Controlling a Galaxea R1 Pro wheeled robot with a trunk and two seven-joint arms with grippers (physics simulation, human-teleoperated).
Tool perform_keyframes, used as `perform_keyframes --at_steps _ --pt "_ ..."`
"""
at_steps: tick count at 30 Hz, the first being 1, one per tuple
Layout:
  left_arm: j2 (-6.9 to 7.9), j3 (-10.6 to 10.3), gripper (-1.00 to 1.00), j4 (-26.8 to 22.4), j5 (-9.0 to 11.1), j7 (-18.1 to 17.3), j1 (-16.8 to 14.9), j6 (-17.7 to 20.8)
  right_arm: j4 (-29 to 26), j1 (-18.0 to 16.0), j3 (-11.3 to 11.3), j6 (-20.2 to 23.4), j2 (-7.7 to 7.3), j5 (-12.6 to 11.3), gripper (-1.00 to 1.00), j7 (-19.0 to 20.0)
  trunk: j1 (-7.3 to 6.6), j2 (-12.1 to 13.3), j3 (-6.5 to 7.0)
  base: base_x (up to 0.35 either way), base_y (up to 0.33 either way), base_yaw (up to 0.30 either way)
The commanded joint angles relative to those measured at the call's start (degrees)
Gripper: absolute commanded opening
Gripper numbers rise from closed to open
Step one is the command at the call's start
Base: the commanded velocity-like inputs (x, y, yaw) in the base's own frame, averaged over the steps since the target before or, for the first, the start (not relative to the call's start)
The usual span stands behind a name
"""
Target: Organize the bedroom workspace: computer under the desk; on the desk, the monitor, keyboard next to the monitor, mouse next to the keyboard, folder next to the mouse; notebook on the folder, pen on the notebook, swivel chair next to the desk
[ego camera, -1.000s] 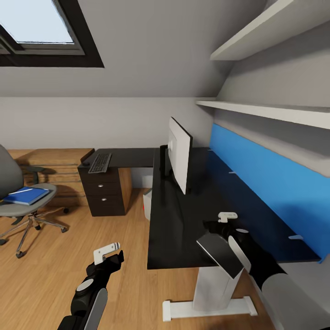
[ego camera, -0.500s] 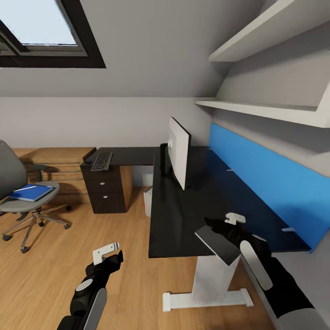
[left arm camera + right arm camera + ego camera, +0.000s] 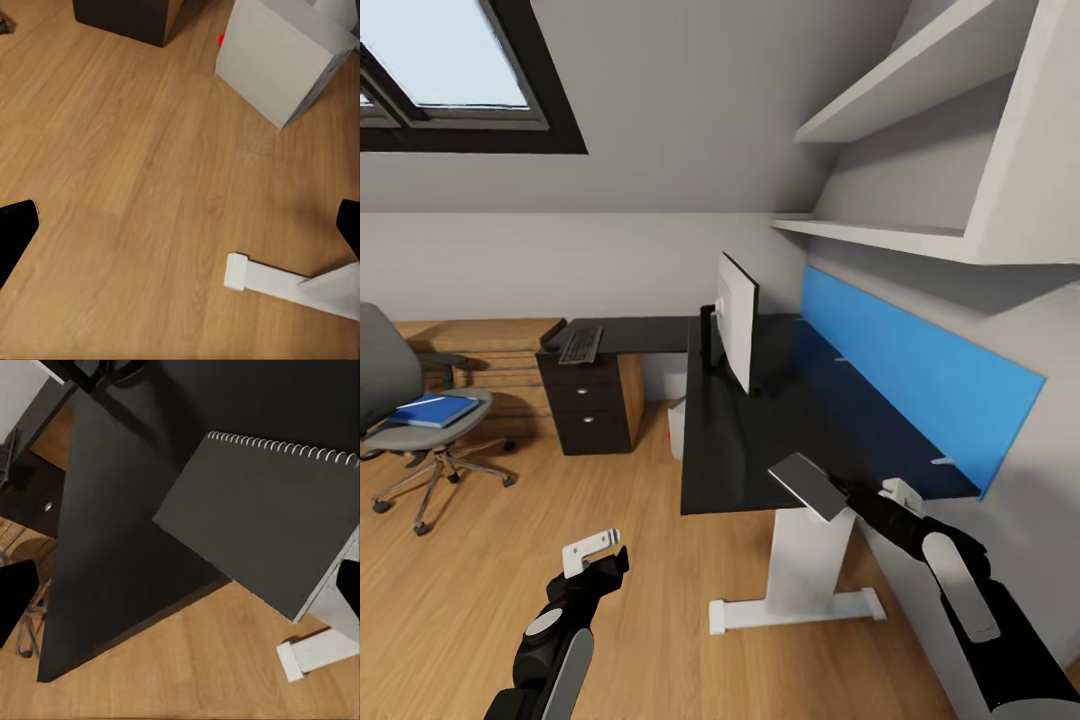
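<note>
- Right gripper (image 3: 838, 492): my fingers stand wide apart by the notebook (image 3: 807, 486), which lies on the near end of the desk (image 3: 740, 450). The right wrist view shows its dark cover and spiral edge (image 3: 270, 532) over the desktop and the floor beyond it.
- Left gripper (image 3: 600, 552): my fingers stand apart and hold nothing; they hang low over the bare wooden floor (image 3: 490, 560). The left wrist view looks down on the computer (image 3: 281, 56) beside the desk's white foot (image 3: 289, 281).
- Folder (image 3: 432, 411): it lies flat on the seat of the swivel chair (image 3: 410, 420), well apart from the desk, off to my left. A thin whitish line on it may be the pen; too small to tell.
- Deciding relation: the folder lies left of both grippers, and my empty left arm is the nearer one. In my judgement the notebook cannot be stacked until the folder reaches the desk.
- Keyboard (image 3: 581, 344): on the far wing of the desk, its long axis pointing away from me; the monitor (image 3: 735, 321) stands upright nearer the corner.
</note>
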Motion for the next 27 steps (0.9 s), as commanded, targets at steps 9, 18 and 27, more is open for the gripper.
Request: perform_keyframes --at_steps 9,18,27 --pt "-0.17 -0.15 1.0 -1.33 0.67 0.53 -0.04 0.15 0.1 0.44 -1.3 0.3 0.06 -2.21 1.0 -0.38 0.62 -1.24 -0.6 -0.075 0.0 -0.002" --pt "-0.25 -0.1 1.0 -1.65 0.62 0.71 -0.04 0.13 1.78 0.5 -2.68 0.2 0.07 -2.9 1.0 -0.14 2.6 -4.85 -2.21 -0.004 0.0 0.0" --pt "-0.3 -0.16 1.0 -1.54 0.54 0.73 -0.04 0.13 5.14 0.5 -7.77 0.28 -0.09 -7.71 1.0 0.22 4.58 -8.46 -3.83 0.0 0.0 0.0"
